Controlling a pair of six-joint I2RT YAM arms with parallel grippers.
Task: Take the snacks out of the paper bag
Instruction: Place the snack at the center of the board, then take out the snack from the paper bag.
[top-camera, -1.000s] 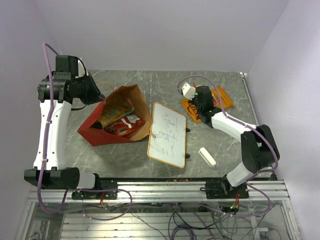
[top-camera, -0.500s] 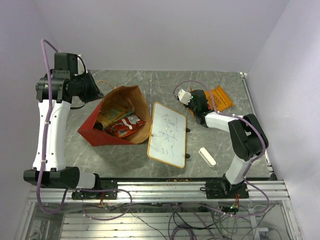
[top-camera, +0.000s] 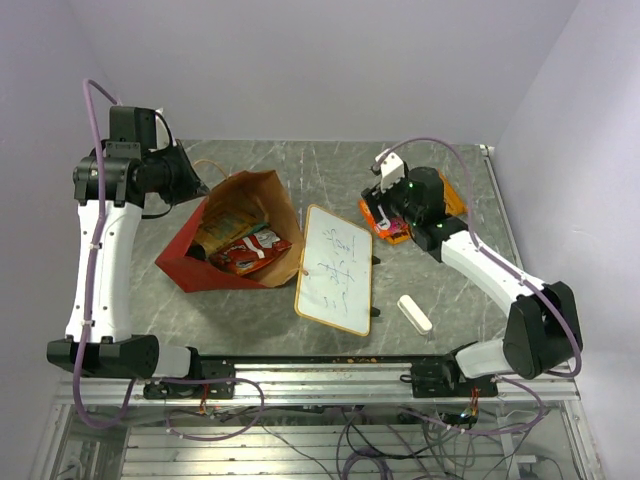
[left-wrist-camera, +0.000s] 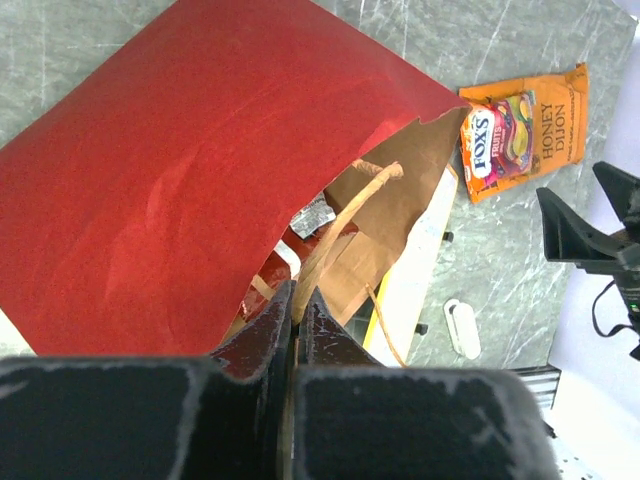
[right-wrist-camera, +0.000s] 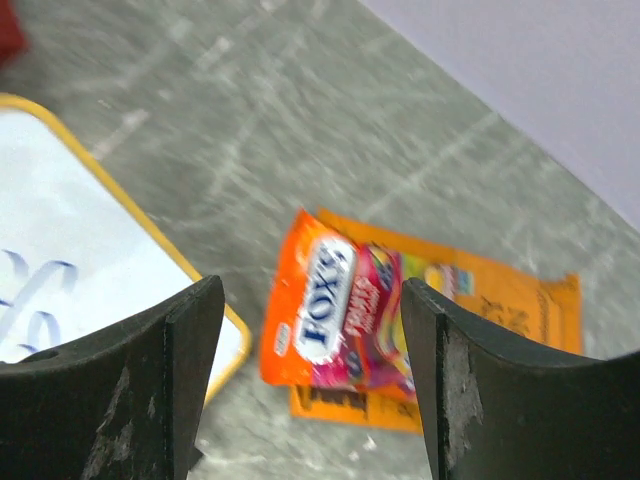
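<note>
Left end effector (left-wrist-camera: 293, 295): fingers pressed together on the string handle and rim of the paper bag (top-camera: 192, 266), holding its mouth lifted and turned toward the right.
Right end effector (right-wrist-camera: 310, 290): fingers spread, hanging over the 2 packets at the far right of the counter (top-camera: 440, 290); it grips nothing.
Snacks outside the bag: a Fox's packet (right-wrist-camera: 340, 315) lies on top of an orange Honey Dijon packet (right-wrist-camera: 520, 300), just beside the far corner of the whiteboard (top-camera: 335, 268).
Snacks inside the bag: at least 2 show in the kraft mouth, a red packet (top-camera: 245, 252) and a yellowish packet (top-camera: 225, 228) behind it; any deeper ones are hidden.
Risk 1: the thin handle may slip or tear in the pinch, and the mouth would then sag over the remaining packets.
Risk 2: the packets in the bag overlap, so a pinch may lift 2 at once or slide off the crinkly film.
Risk 3: a pull on a snagged packet may drag the whole bag along the counter.
Obstruction: the whiteboard lies between the right arm and the bag, its near corner close to the bag mouth; a low reach could shove it.
Other: the white eraser (top-camera: 414, 313) lies near the front edge, apart from that path.
</note>
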